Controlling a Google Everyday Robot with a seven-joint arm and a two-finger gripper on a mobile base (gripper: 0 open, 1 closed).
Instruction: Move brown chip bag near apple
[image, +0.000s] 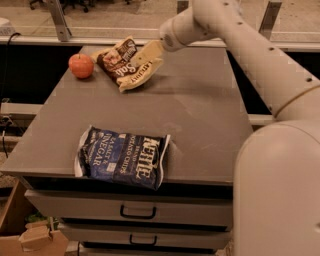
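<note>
The brown chip bag (121, 66) lies crinkled on the far left part of the grey table (200, 110), its cream edge facing the front. The apple (81, 65) sits just to its left, a small gap apart. My gripper (149, 51) is open above the bag's upper right edge, with the arm (240, 45) reaching in from the right.
A larger dark-blue Kettle chip bag (122, 156) lies at the table's front edge, slightly overhanging it. Drawers (135, 212) sit below the tabletop. My white body (280, 190) fills the right foreground. A cardboard box (25, 235) stands on the floor at lower left.
</note>
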